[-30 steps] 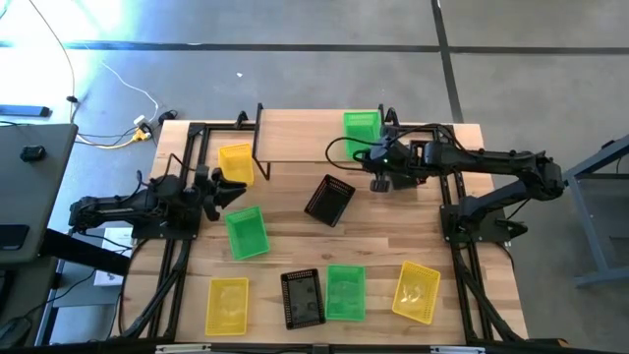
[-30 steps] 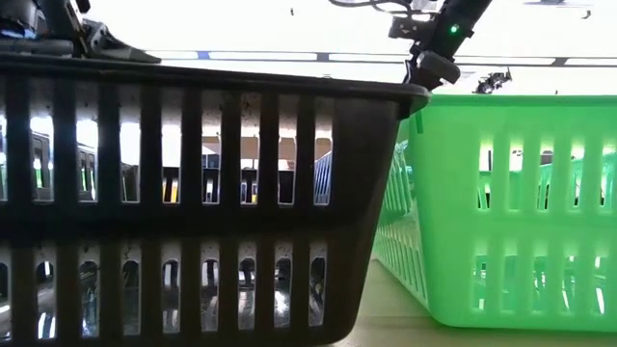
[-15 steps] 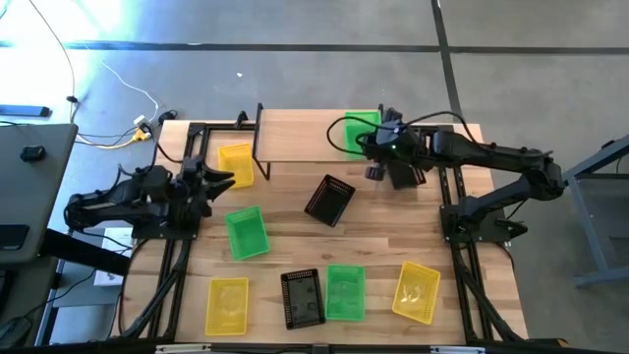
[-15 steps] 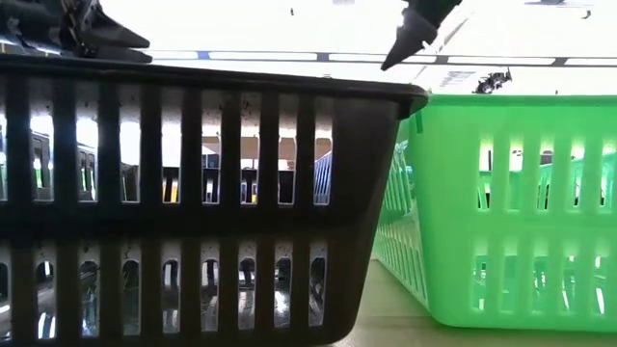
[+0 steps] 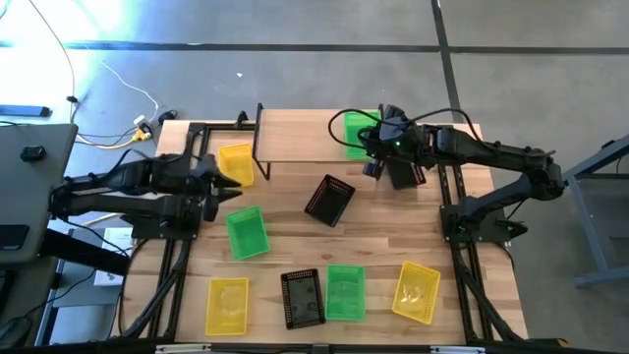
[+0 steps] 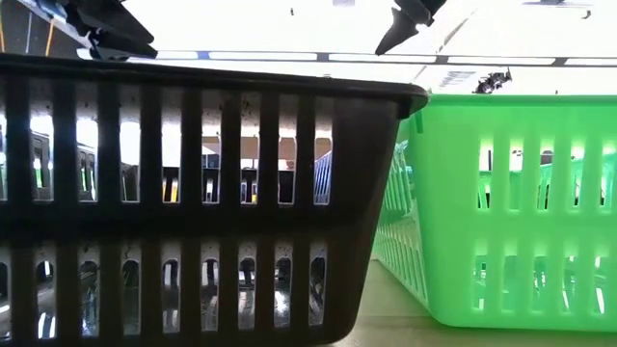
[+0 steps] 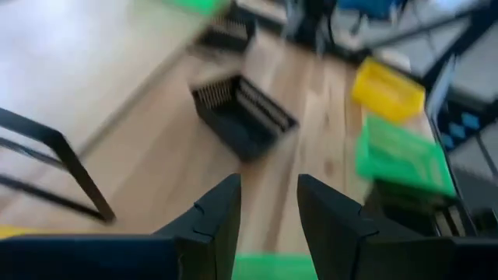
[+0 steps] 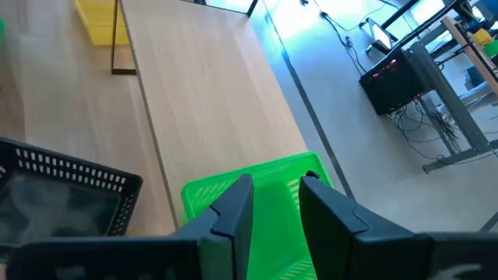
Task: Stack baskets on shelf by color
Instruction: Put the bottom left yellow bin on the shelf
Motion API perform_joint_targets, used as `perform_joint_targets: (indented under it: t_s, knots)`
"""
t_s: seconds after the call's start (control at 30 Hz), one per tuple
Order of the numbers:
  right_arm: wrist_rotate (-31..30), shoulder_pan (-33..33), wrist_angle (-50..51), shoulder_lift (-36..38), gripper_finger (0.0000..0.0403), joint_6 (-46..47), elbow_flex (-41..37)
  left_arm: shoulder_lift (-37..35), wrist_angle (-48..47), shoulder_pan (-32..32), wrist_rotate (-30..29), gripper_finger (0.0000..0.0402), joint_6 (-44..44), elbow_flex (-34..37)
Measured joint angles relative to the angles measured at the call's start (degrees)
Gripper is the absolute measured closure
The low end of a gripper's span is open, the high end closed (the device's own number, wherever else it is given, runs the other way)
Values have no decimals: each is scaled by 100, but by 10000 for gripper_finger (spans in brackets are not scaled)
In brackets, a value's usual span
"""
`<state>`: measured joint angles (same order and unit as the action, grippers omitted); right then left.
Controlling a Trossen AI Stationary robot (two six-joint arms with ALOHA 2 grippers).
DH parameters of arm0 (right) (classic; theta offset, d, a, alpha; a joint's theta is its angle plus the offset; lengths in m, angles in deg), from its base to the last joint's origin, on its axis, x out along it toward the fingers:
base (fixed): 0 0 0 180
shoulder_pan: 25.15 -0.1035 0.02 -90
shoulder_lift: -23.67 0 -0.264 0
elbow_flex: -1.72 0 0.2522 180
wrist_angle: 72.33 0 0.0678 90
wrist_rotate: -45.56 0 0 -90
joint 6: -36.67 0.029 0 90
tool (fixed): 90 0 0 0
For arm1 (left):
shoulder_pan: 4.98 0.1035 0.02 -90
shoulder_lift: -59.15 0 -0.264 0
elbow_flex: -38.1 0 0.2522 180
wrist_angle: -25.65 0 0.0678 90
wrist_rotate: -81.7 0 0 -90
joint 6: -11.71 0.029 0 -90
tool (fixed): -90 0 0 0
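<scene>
**Green basket on the shelf, both grippers empty above the table**

In the high view the shelf (image 5: 300, 136) sits at the upper middle of the table (image 5: 383, 246). One green basket (image 5: 360, 133) rests on the shelf's right end. The right gripper (image 5: 371, 155) hangs just below and beside that basket, at the upper centre-right of the frame; in the right wrist view its fingers (image 8: 233, 208) stand a little apart with nothing between them, and the green basket (image 8: 264, 204) shows beyond them on the plank.

The left gripper (image 5: 228, 182) is at the left-centre of the high view, between a yellow basket (image 5: 236, 163) lying beside the shelf's left legs and a green basket (image 5: 246, 232) below it. In the left wrist view its fingers (image 7: 222, 218) are spread apart, holding nothing.

A black basket (image 5: 329, 200) lies tilted on the table at the middle of the frame. Along the bottom of the high view, left to right, lie a yellow basket (image 5: 227, 305), a black basket (image 5: 302, 297), a green basket (image 5: 345, 292) touching it, and a yellow basket (image 5: 417, 291) set at an angle.

The low view is filled by the black basket (image 6: 193, 193) at left and the green one (image 6: 511, 207) at right.
</scene>
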<state>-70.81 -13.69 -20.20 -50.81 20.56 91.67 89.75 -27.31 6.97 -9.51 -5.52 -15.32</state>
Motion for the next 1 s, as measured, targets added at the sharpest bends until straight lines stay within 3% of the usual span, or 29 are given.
perform_joint_targets:
  t_s: [0.17,0.37,0.7,1.0]
  knots:
    - [-2,0,-2,0,310,128,0,951,-1019,-88,581,284,-9,-759]
    - [-2,-13,-2,0,310,381,0,1607,-1834,-708,683,284,-77,-1191]
    - [-17,-35,0,0,310,886,0,2028,-1847,-2529,959,284,-1281,-1207]
    - [-13,-37,11,0,310,1221,0,2440,-1294,-4119,850,284,-3025,-1207]
